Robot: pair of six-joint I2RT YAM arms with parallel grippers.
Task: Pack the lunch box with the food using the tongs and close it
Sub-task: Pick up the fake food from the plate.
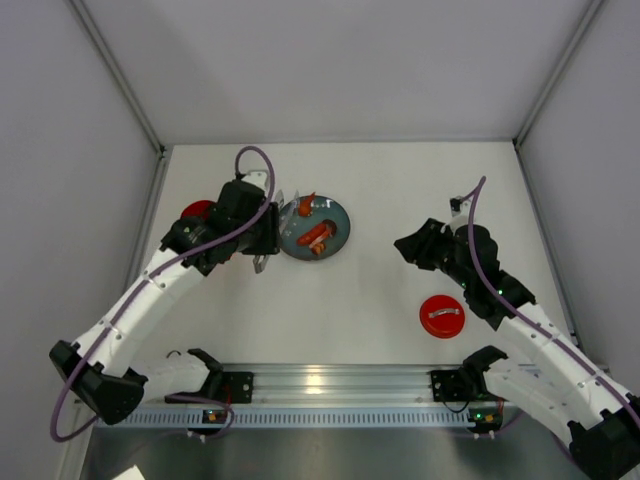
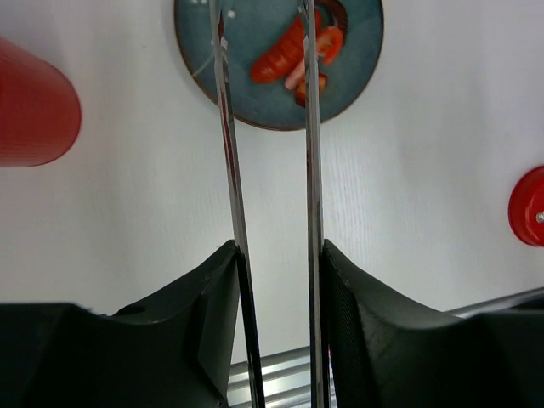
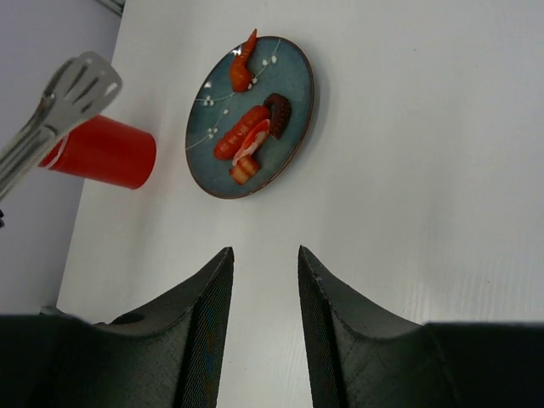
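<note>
**Though Clamped and Ready, Yet to Lift a Piece**

Clamped between the fingers of the left gripper [image 2: 278, 251]: slim silver metal tongs [image 2: 229, 170], arms narrowly apart and pointing at the blue-grey round plate [image 2: 357, 51]. Carrying nothing, to judge by the bare slotted heads in the right wrist view. Lying on that plate: small red-brown and orange pieces of food [image 2: 285, 55]. Standing near the plate, on its left: tall red cylindrical lunch box [image 1: 198, 210], inside hidden. Resting well apart on the white table [image 1: 350, 300], near the right arm: flat red round lid [image 1: 441, 316]. Hanging above the table, fingers apart and empty: right gripper [image 3: 263, 255]. Judged to be at the picking-up step, early in the packing. Called for next: lowering the tips around one piece, squeezing gently, then carrying across to the tub.
</note>
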